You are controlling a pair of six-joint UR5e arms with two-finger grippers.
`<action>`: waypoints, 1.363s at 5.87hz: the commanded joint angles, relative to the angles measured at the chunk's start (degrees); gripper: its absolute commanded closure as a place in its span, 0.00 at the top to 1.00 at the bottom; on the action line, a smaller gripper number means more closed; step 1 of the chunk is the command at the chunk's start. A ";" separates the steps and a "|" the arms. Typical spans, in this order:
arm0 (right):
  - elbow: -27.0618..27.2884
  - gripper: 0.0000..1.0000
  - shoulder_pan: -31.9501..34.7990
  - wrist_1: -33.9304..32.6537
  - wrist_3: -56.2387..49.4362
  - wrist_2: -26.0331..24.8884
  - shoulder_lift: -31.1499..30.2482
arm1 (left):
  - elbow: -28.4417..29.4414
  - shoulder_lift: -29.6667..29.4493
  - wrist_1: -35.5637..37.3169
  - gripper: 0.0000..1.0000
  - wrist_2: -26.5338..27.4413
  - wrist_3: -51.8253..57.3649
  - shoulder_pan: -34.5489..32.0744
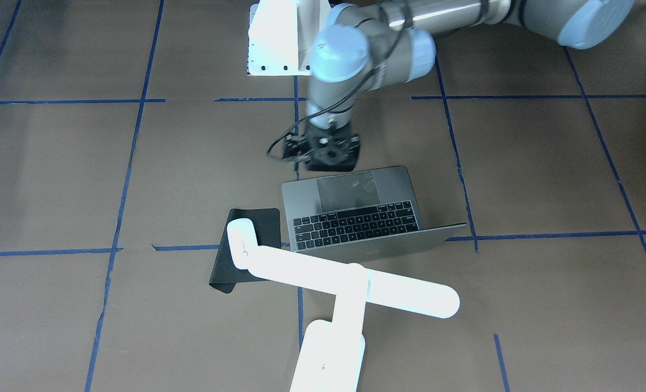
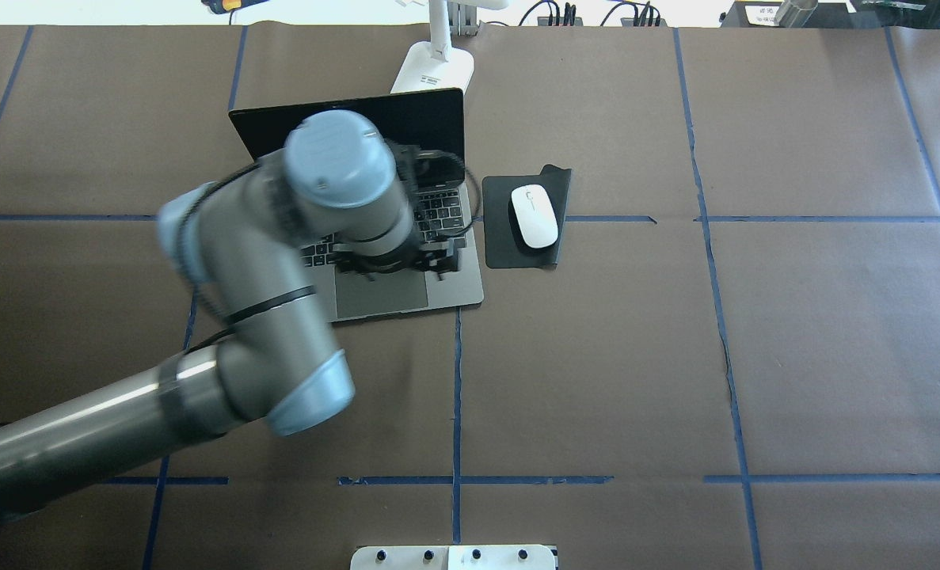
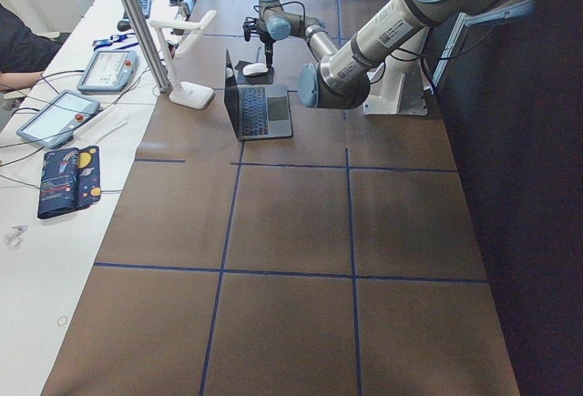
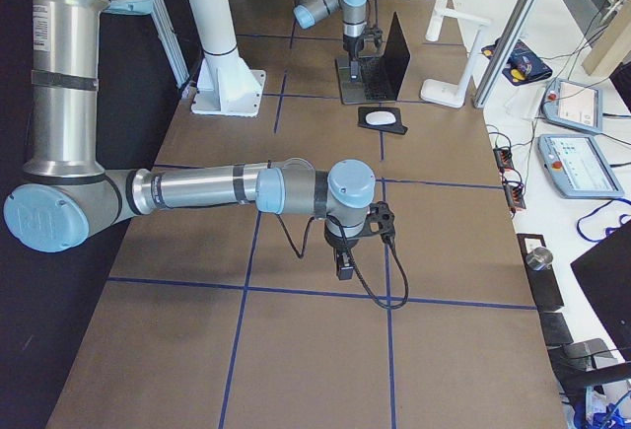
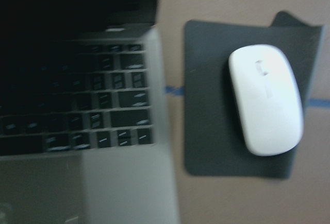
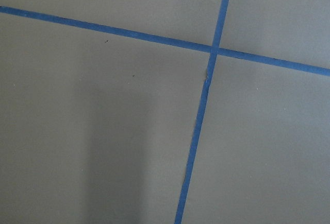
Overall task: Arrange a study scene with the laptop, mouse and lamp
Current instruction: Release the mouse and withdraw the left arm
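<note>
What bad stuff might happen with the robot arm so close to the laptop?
The left gripper hangs close over the laptop, near its trackpad. Dropping lower might scratch or shove it. A shove backward might bump the open screen into the lamp standing right behind it. A sideways swing might knock the mouse off its black mat.

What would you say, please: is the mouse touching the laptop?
Apart. The left wrist view shows the mouse on the black mat, with bare mat and a strip of table between it and the laptop.
</note>
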 commanded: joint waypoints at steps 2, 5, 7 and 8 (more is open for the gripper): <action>-3.76 1.00 0.00 -0.09 0.17 -0.24 2.21 | -19.06 24.33 4.43 1.00 -6.53 19.18 -11.21; -5.19 1.00 0.00 -0.09 0.61 0.02 3.55 | -18.83 42.46 4.42 1.00 -18.33 53.09 -39.04; -5.10 1.00 0.00 -0.09 0.61 0.20 3.64 | -18.83 51.09 3.55 1.00 -18.87 55.96 -45.96; -5.10 1.00 0.00 -0.09 0.61 0.20 3.64 | -16.74 53.47 3.72 1.00 -18.96 65.03 -51.90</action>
